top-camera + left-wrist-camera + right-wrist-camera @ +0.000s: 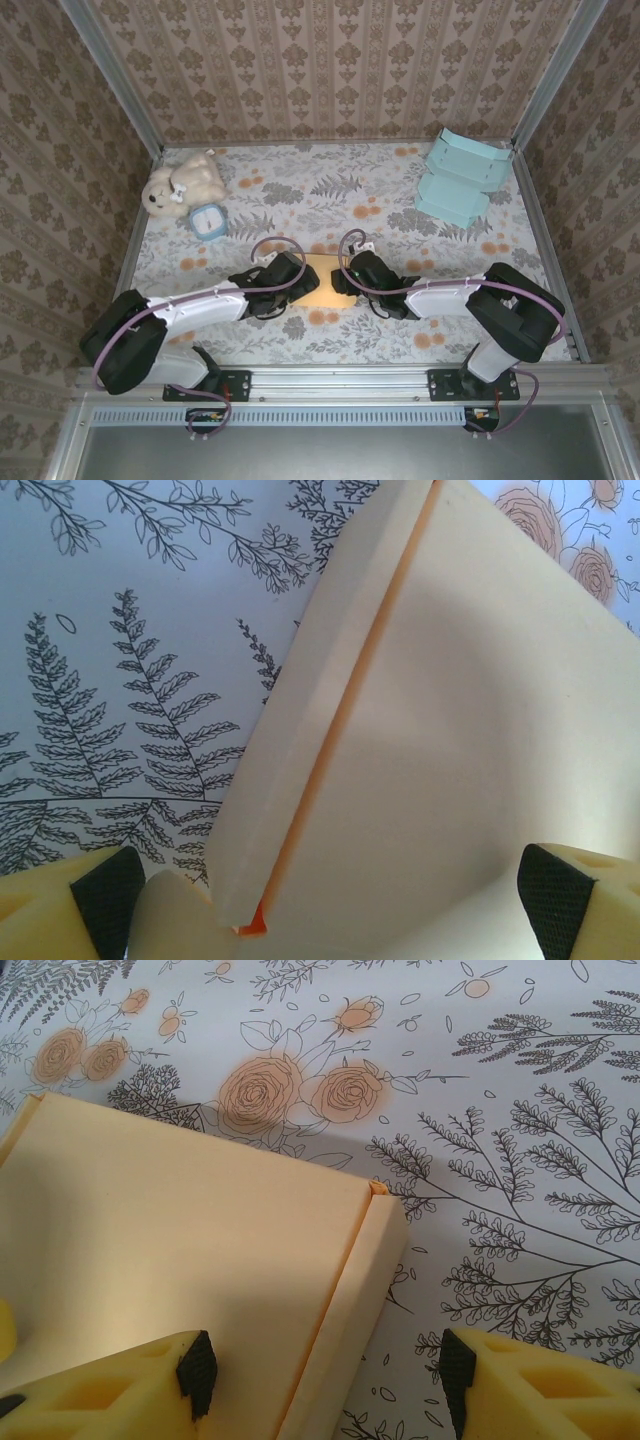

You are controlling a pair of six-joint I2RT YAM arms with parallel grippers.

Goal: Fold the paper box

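On the floral table [330,190], near the middle of its near edge, you see the cream paper box [325,283] lying between left gripper [330,900] and right gripper [328,1380], each with jaws apart astride one folded side flap.

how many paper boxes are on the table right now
2. The cream box lies in the near middle. One teal box sits opened out at the far right corner.
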